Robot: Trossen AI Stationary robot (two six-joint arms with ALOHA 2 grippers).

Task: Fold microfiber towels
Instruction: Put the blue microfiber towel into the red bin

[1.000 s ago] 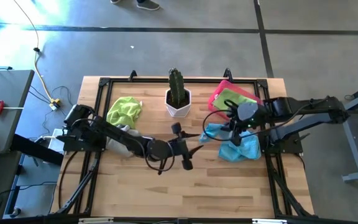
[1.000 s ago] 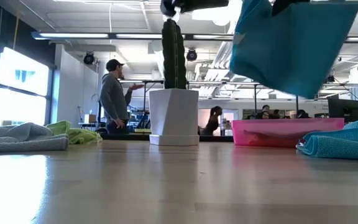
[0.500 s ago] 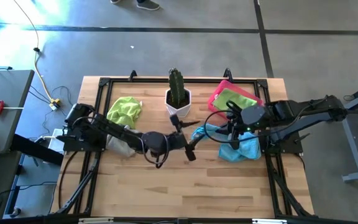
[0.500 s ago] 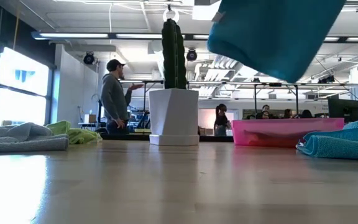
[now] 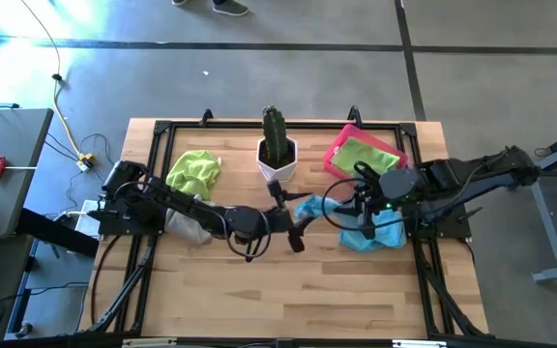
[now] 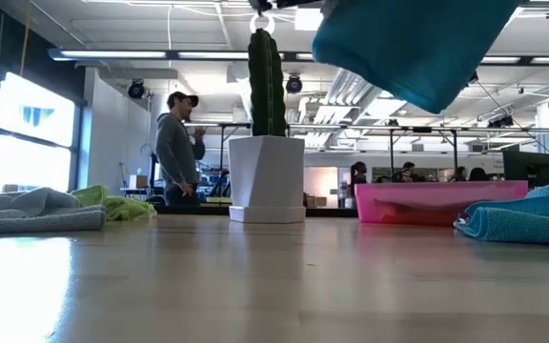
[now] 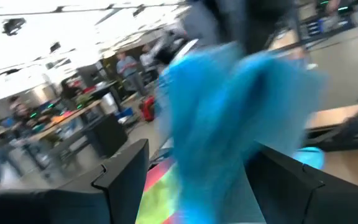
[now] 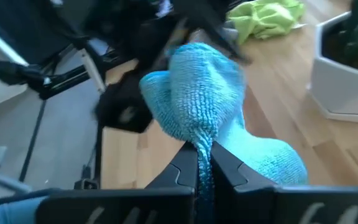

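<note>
A light blue towel (image 5: 325, 207) hangs in the air between both arms, right of the cactus pot (image 5: 278, 162). The right gripper (image 8: 204, 167) is clamped on one edge. The left gripper (image 5: 296, 224) reaches its other end; whether those fingers grip, I cannot tell.

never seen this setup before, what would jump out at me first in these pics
The light blue microfiber towel held in the air mid-table, between the left tool and the right tool; the right tool is pinched shut on it, and in the low view it hangs well clear of the wood. Next, the green cactus in a white pot at the table's back, with the flat pink tray on its right.
</note>
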